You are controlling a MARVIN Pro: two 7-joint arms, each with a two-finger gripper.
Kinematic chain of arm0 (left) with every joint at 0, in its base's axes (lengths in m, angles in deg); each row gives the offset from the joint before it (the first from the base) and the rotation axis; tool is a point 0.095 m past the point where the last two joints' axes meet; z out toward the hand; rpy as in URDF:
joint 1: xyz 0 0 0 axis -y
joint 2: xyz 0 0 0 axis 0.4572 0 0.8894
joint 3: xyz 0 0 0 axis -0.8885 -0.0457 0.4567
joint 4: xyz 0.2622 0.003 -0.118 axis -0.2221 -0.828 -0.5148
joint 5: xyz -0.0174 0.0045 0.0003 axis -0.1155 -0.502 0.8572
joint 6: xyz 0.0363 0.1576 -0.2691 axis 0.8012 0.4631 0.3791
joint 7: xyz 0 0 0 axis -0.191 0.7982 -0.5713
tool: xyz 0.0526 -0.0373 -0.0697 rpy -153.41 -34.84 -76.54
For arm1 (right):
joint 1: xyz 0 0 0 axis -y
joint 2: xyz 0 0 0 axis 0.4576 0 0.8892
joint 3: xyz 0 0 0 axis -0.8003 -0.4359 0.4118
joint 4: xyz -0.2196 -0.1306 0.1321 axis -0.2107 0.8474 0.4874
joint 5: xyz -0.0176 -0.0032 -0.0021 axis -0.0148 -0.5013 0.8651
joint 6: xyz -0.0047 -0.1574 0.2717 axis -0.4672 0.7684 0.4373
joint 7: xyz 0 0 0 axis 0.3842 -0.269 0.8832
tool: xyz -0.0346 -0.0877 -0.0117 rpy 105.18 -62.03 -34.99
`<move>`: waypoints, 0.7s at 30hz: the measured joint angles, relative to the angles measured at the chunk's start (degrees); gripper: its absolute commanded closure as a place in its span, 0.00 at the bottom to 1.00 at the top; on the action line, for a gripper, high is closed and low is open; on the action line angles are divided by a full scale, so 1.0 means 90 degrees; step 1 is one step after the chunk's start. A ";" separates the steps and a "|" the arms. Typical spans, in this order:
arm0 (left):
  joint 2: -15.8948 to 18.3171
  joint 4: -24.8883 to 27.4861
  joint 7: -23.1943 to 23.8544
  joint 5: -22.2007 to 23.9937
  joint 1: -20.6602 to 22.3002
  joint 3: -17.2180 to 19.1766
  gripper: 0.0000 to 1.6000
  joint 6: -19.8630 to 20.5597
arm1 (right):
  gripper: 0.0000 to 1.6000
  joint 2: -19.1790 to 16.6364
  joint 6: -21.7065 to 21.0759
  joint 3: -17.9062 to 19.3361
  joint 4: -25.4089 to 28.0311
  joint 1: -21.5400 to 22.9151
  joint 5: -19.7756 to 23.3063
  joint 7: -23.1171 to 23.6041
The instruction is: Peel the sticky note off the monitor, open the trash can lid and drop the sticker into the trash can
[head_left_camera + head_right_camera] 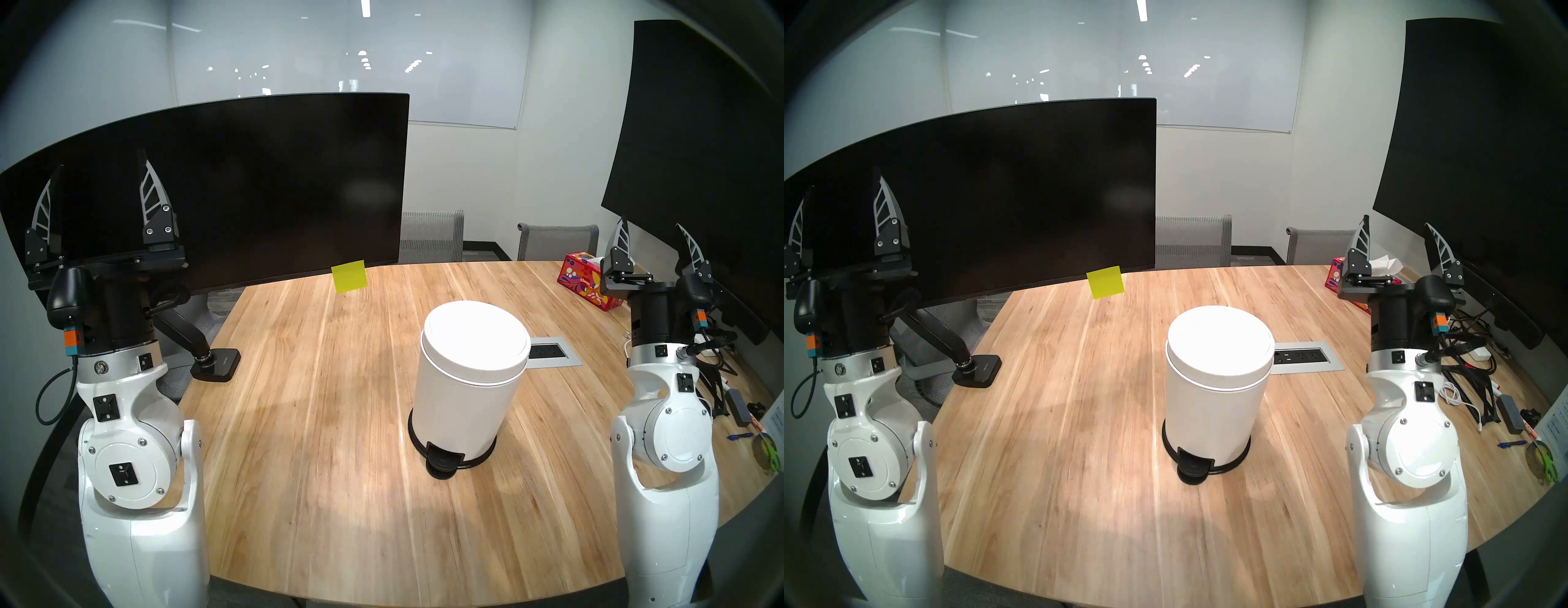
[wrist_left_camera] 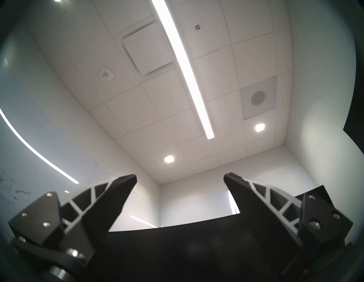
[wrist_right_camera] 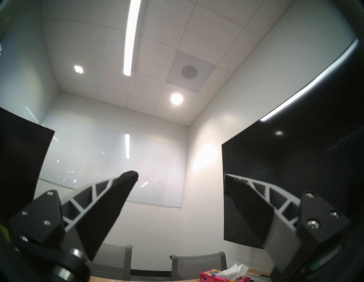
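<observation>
Sticker (image 1: pixel 349 276) stuck on monitor (image 1: pixel 237 187) bottom edge, over desk (image 1: pixel 322 424) far edge. Trash can (image 1: pixel 464 395) mid-desk, lid (image 1: pixel 477 339) closed. Left gripper (image 1: pixel 102 170), right gripper (image 1: pixel 651 231): jaws apart, empty, pointing up.

You had the monitor (image 1: pixel 237 187) at the far left of the tabletop (image 1: pixel 318 424): a very wide, curved black screen, dark, upright, held up by a black jointed arm on a square base that sat on the tabletop's left edge. The sticker (image 1: pixel 349 276), a small blank square of bright yellow-green paper, was stuck at the screen's bottom edge near its right corner, most of it hanging below the bezel. The trash can (image 1: pixel 464 399), a small white cylinder with a black base ring and black foot pedal facing you, stood upright right of centre, well apart from the screen. Its trash can lid (image 1: pixel 477 337), round and white, was closed.
</observation>
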 measured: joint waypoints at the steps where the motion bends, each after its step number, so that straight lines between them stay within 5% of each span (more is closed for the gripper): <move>1: 0.0010 -0.0003 0.0024 0.0021 -0.0041 -0.0014 0.00 -0.0019 | 0.00 0.0000 0.0000 0.0000 0.0000 0.0000 0.0000 0.0000; 21: 0.0141 -0.0923 0.0505 0.0549 -0.0894 -0.0739 0.00 -0.0486 | 0.00 0.0005 0.0000 0.0000 -0.0002 0.0000 -0.0002 0.0001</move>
